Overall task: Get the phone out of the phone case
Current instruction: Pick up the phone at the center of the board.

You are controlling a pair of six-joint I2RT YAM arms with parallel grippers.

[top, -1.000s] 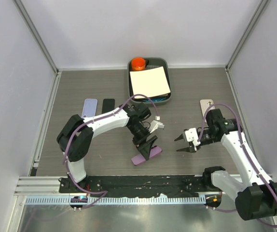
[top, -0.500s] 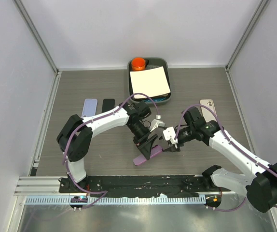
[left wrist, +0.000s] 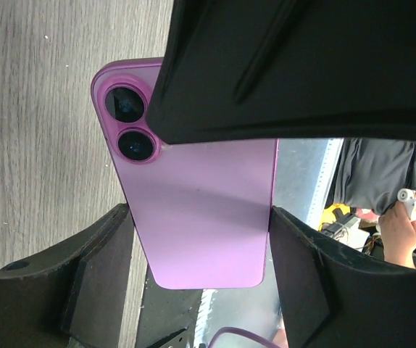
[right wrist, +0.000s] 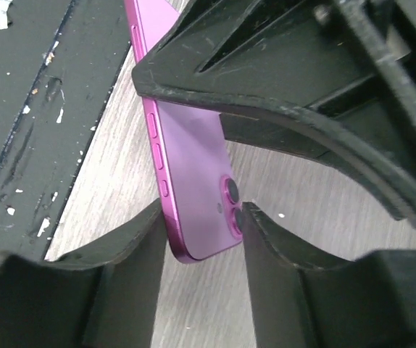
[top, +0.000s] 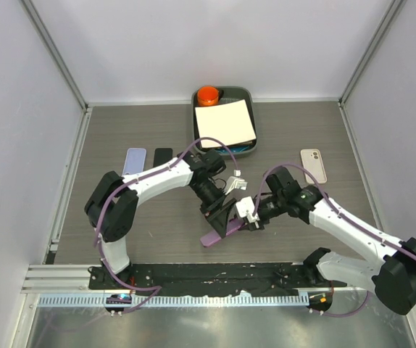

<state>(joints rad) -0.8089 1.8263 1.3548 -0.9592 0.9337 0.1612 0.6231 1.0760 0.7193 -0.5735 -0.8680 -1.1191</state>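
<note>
The purple phone (top: 210,237) is held tilted above the table near the front edge, its lower end well above the wood. My left gripper (top: 222,216) is shut across its long edges; in the left wrist view the fingers press both sides of the phone (left wrist: 201,188) around the left gripper (left wrist: 201,243). My right gripper (top: 249,219) has come in from the right. Its fingers are closing on both sides of the phone (right wrist: 193,167) at the camera end, around the right gripper (right wrist: 202,217). No phone case shows around the phone.
A beige phone-shaped cover (top: 313,165) lies flat at the right. A lavender slab (top: 135,159) and a black one (top: 163,157) lie side by side at the left. A dark tray (top: 196,127) at the back holds a white sheet (top: 225,122) and an orange object (top: 208,95).
My right arm swung left from the right side of the table to the phone, uncovering the beige cover, and its fingers are closing on the camera end. The left gripper kept its hold.
</note>
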